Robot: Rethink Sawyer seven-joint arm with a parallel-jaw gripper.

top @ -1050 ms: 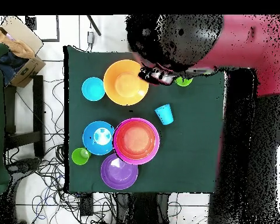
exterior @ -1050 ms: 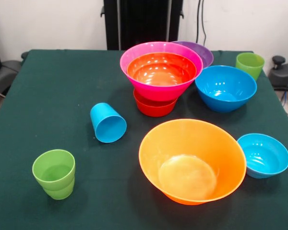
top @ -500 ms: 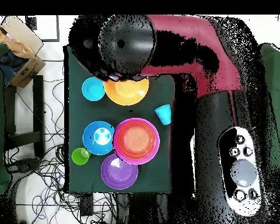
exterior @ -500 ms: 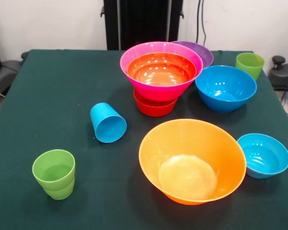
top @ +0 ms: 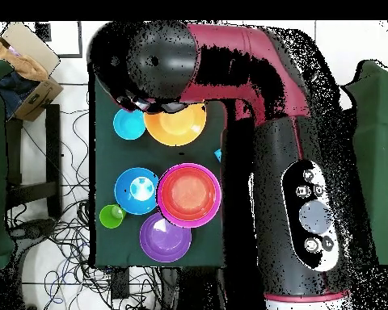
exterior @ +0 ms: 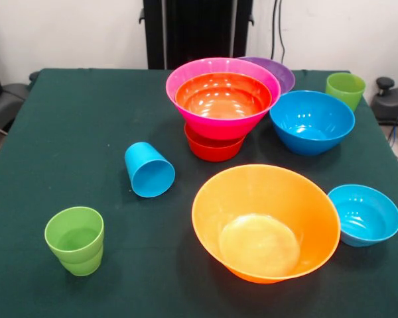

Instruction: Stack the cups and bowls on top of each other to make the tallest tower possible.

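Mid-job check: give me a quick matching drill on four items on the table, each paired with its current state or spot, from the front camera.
Things:
1. sky blue cup
2. pink bowl
3. purple bowl
4. small blue bowl

States:
A. beside the orange bowl
B. lying on its side
C. partly hidden behind the tower
D. holds a red-orange bowl

Pairs: 1-B, 2-D, 3-C, 4-A

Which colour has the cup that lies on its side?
Sky blue, clearest in the front view.
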